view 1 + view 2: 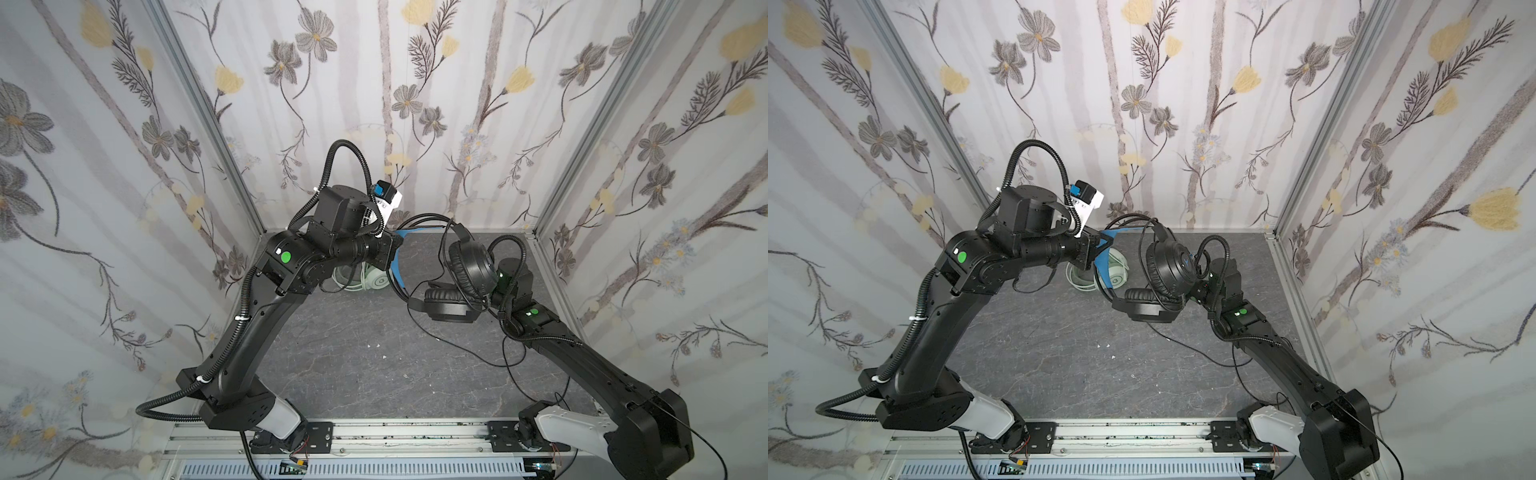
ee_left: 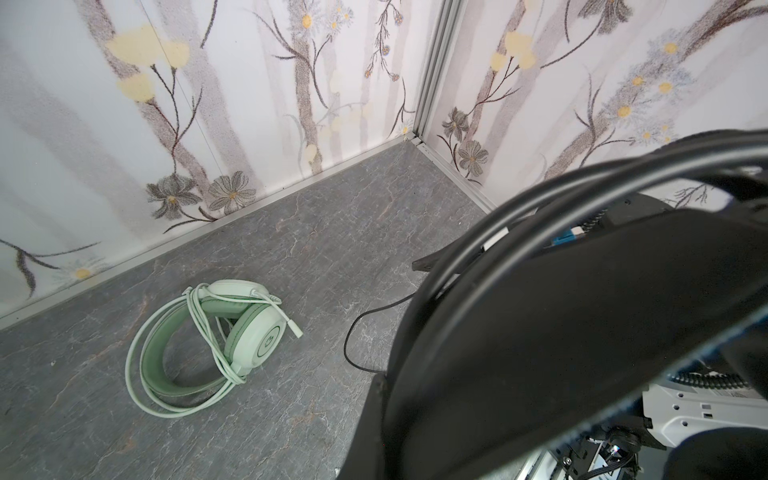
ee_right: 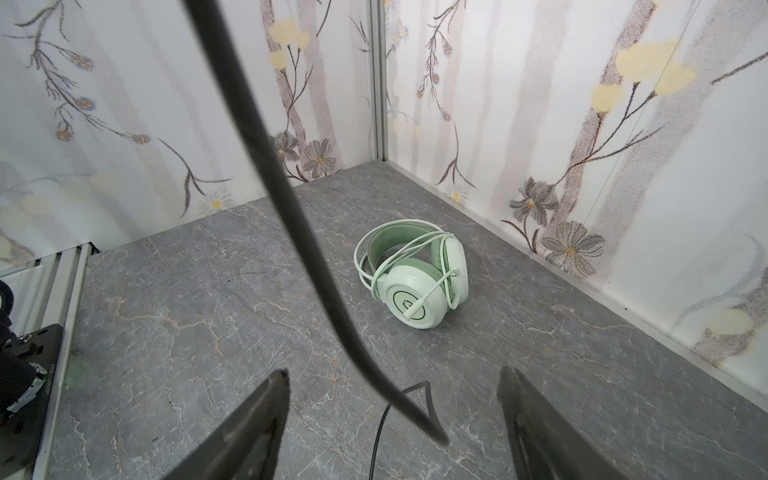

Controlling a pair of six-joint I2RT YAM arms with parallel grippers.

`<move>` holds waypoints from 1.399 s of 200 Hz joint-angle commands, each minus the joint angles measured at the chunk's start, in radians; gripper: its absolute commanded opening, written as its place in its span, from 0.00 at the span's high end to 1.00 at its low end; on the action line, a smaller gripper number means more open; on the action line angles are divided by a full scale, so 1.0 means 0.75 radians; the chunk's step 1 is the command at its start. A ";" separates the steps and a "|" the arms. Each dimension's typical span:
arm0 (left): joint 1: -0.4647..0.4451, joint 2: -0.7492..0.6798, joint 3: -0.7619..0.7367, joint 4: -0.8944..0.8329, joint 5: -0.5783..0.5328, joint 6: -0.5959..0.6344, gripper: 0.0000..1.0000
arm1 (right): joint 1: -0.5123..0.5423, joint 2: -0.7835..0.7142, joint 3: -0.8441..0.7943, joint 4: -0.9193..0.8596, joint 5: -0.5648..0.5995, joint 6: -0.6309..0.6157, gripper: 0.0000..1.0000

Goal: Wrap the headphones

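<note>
While the mint green headset (image 2: 208, 349) lies at upper centre of the grey tabletop (image 1: 353, 374), its whitish cable wound around it, the left gripper (image 1: 397, 249) clenches the blue inner headband (image 1: 1100, 266) of the black headset (image 1: 469, 266). This holds it aloft at centre right, apparently for winding. The right gripper (image 3: 399, 415) gapes, grasping nothing, and the thin black cable (image 2: 345, 345) trails unwrapped across the table.

Robot lab booth: 3 floral-papered panels (image 1: 415, 83) wall a grey tabletop (image 1: 353, 353); 2 arms (image 1: 249, 332) mount on an aluminium rail (image 1: 415, 436) along its front.
</note>
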 commanded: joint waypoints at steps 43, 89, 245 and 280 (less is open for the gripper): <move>-0.016 0.035 0.056 0.060 0.030 -0.051 1.00 | -0.020 0.093 -0.044 0.328 -0.007 0.184 0.25; -0.020 0.025 0.041 0.113 0.010 -0.082 1.00 | -0.024 0.190 -0.057 0.479 -0.014 0.326 0.28; -0.019 -0.043 -0.053 0.186 -0.051 -0.193 1.00 | -0.024 0.289 -0.167 0.704 -0.015 0.489 0.53; -0.019 -0.070 -0.087 0.206 -0.051 -0.208 1.00 | -0.026 0.295 -0.181 0.762 -0.016 0.541 0.49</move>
